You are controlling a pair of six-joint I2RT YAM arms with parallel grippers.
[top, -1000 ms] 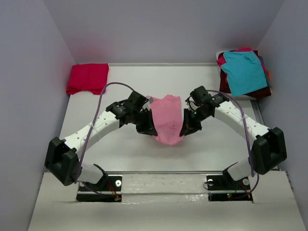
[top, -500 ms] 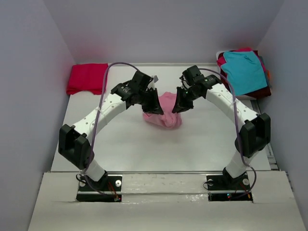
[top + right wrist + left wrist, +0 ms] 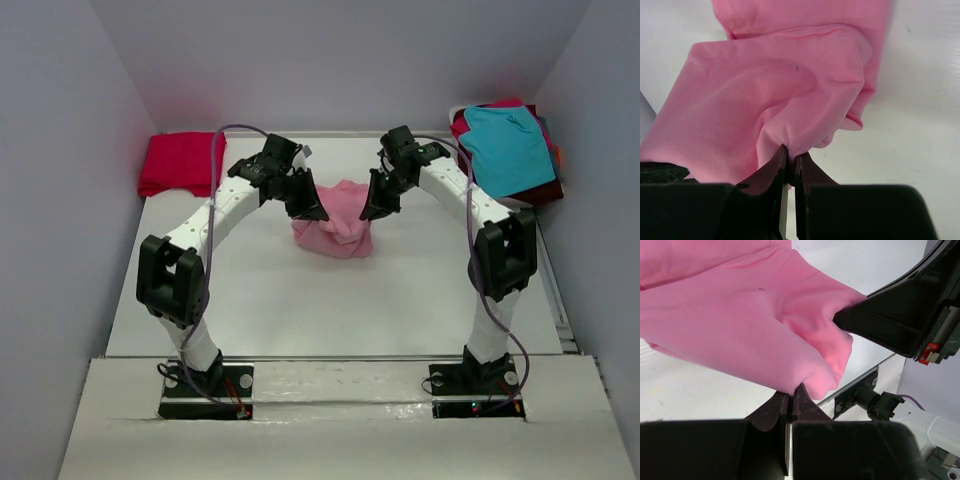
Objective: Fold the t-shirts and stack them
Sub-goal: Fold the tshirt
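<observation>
Soft matt pink cotton t-shirt [image 3: 335, 225]

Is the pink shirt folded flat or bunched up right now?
Bunched: the pink shirt sags in loose creases between the left gripper and right gripper, both pinching its fabric.

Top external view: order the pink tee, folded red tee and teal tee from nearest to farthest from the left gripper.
1. The pink tee, centre, pinched in the left gripper.
2. The folded red tee, far left corner.
3. The teal tee, far right corner.
</observation>
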